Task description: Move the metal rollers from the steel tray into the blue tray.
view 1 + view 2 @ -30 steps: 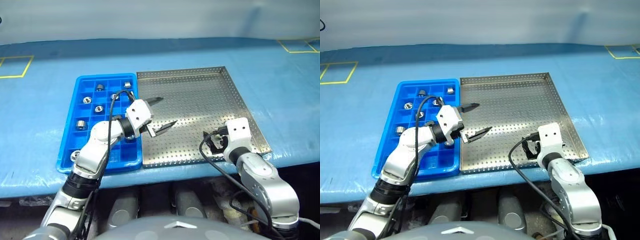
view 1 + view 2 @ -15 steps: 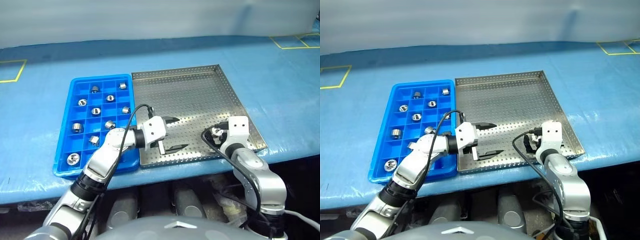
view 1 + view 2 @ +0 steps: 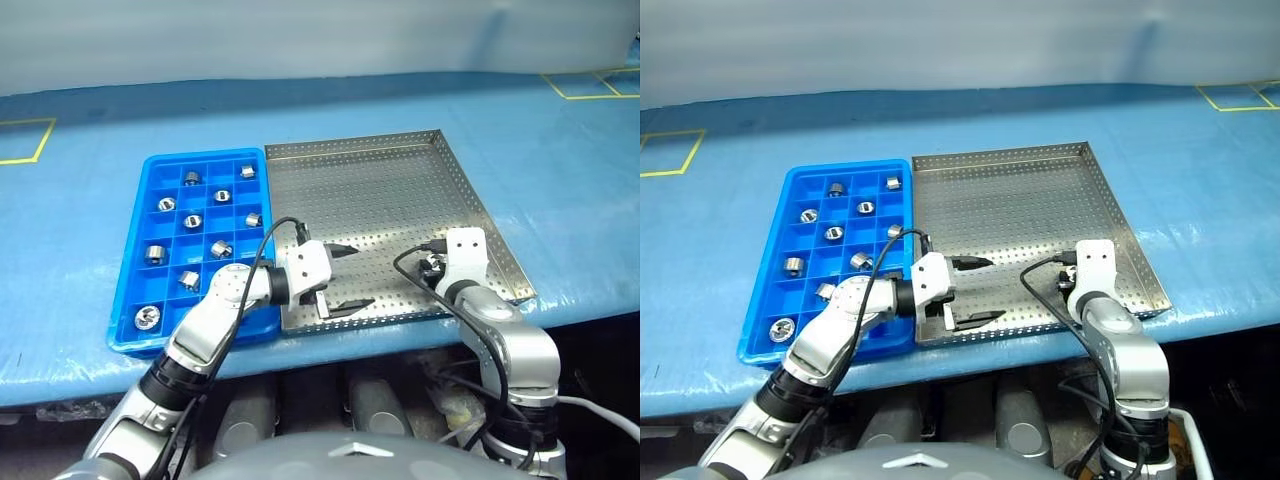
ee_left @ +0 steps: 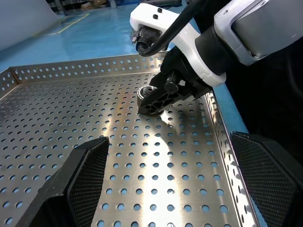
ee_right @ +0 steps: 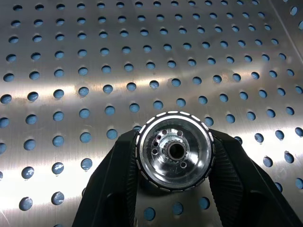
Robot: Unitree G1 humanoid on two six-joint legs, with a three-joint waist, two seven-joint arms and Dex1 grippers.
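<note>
Nearest me, the right gripper (image 5: 174, 189) pinches a metal roller (image 5: 174, 151) by its ribbed rim, low over the steel tray (image 3: 400, 190). It looks hard, slick, dense. The left gripper (image 3: 345, 277) gapes empty; beyond, the blue tray (image 3: 135, 250) holds at least ten.

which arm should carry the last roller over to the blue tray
The right. Its gripper is already shut on the roller in the steel tray. The left gripper hangs open and empty, though nearer the blue tray.
</note>
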